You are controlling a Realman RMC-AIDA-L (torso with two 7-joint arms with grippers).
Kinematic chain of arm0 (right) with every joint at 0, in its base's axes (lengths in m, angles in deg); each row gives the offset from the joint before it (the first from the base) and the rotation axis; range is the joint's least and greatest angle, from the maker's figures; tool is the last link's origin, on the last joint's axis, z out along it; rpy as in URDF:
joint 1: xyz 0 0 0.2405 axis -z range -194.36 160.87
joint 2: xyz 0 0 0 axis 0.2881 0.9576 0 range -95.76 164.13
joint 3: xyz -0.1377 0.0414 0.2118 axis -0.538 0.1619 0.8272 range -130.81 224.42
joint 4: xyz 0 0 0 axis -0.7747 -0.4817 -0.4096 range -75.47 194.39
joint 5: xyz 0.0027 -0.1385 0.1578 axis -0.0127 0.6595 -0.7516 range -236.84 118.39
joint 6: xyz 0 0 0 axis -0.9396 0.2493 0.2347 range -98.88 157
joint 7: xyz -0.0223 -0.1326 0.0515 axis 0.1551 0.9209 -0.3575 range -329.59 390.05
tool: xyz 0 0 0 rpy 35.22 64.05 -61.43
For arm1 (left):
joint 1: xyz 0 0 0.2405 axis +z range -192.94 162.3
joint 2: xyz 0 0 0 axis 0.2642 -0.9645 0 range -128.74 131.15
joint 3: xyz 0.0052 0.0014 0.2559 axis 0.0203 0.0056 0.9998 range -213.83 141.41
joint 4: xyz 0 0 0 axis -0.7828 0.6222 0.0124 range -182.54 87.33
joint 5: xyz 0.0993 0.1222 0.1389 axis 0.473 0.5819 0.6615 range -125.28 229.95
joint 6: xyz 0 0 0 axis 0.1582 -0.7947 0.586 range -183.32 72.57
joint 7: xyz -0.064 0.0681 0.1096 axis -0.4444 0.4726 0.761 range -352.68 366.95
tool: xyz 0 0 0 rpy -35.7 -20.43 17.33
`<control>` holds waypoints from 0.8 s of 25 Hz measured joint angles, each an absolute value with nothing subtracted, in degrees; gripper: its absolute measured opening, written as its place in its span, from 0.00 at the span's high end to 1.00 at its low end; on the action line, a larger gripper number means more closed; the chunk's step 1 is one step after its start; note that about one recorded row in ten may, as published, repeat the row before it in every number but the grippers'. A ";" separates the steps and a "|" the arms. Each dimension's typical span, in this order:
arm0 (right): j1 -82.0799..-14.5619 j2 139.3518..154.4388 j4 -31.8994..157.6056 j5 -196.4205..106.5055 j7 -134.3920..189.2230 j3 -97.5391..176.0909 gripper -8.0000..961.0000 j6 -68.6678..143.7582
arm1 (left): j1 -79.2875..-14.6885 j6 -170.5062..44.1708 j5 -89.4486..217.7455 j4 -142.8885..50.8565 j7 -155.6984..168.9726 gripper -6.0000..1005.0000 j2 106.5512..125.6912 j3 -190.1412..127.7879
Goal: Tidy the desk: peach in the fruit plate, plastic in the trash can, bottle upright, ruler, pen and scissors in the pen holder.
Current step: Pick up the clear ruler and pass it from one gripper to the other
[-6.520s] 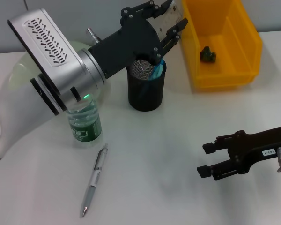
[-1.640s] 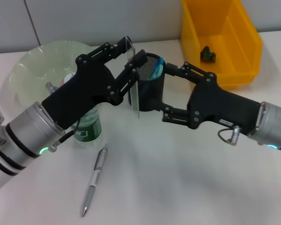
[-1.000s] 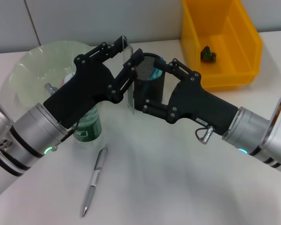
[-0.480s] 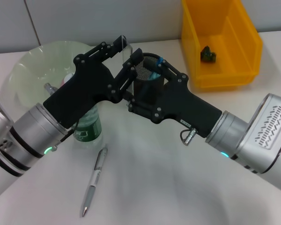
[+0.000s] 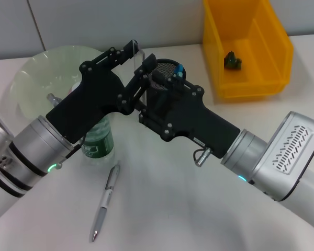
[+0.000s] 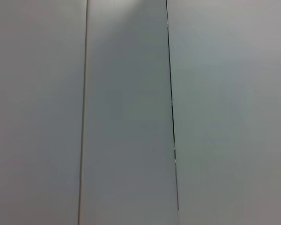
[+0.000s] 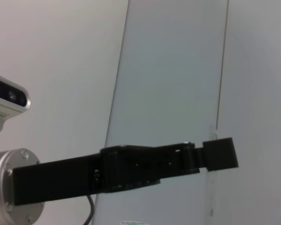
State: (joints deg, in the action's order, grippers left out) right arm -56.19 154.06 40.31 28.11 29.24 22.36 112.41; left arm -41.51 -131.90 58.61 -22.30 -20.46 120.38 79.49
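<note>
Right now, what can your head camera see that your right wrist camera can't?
Only the head view: the pen, bottle, fruit plate, yellow bin, and the pen holder, plus the right pincer at the ruler in the left pincer. Only the right wrist view: a small camera box by the left wrist. Both: the left arm and the grey wall.

One pen (image 5: pixel 105 201), lower left of the frame. One green-labelled bottle (image 5: pixel 97 141), left of centre. One mesh pen holder (image 5: pixel 162 83), upper centre. One pale green plate (image 5: pixel 29 86), upper left. One yellow bin (image 5: pixel 246 44), upper right. One transparent ruler (image 5: pixel 138 55). Two grippers, left (image 5: pixel 133 65) and right (image 5: pixel 165 89).
</note>
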 joint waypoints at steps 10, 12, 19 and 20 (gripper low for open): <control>-55.70 154.06 35.01 28.48 36.97 25.92 0.42 112.43 | -41.09 -131.11 56.57 -21.90 -18.51 0.60 120.38 80.43; -55.30 154.06 34.77 28.83 37.19 28.19 0.44 111.86 | -41.07 -131.12 56.55 -21.81 -18.51 0.60 120.38 80.53; -55.48 154.06 34.72 29.21 36.95 28.84 0.49 110.43 | -41.07 -131.12 56.45 -21.68 -18.51 0.60 120.38 81.06; -55.55 154.06 34.69 29.38 36.95 28.85 0.49 110.36 | -41.07 -131.12 56.43 -21.66 -18.51 0.60 120.38 81.07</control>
State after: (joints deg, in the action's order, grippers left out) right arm -55.55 154.06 34.69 29.38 36.95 28.85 110.36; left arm -41.07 -131.12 56.43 -21.66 -18.51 120.38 81.07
